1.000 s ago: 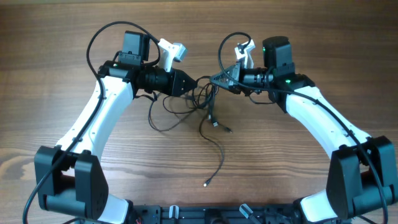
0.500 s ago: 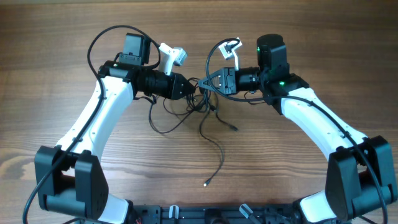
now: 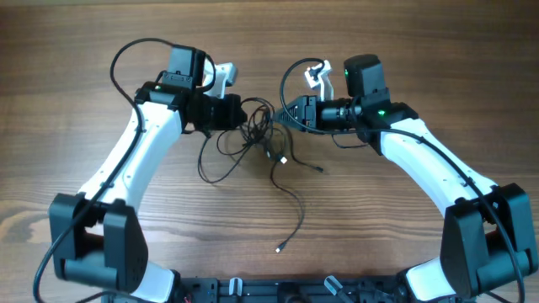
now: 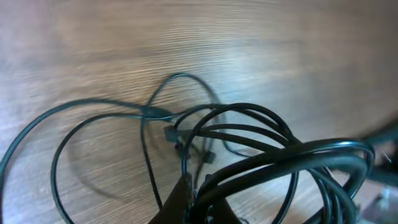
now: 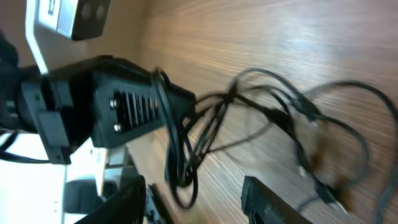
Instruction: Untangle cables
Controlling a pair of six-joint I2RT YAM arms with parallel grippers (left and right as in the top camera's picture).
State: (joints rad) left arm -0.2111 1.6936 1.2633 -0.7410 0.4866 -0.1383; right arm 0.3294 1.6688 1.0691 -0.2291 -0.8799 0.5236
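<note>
The cables (image 3: 259, 128) are thin black wires bunched between the two arms, and one strand trails down to a plug end (image 3: 278, 248). My left gripper (image 3: 244, 116) is shut on the bundle's upper left part. In the left wrist view its dark fingers (image 4: 186, 202) pinch a thick coil of cables (image 4: 249, 107), while thinner loops lie on the wood beyond. My right gripper (image 3: 285, 114) stands open just right of the bundle with nothing between its fingers. The right wrist view shows the left gripper (image 5: 186, 102) with cable loops (image 5: 180, 155) hanging from it.
The wooden table (image 3: 404, 252) spreads all round. A thin loop of cable (image 3: 210, 164) lies beside the left arm. Thicker black cords arc above each arm's wrist (image 3: 126, 55). The arm bases stand at the near edge.
The left gripper has shut on the bundle and drawn it left. The right gripper has opened, let go of the cables and shifted slightly left.
</note>
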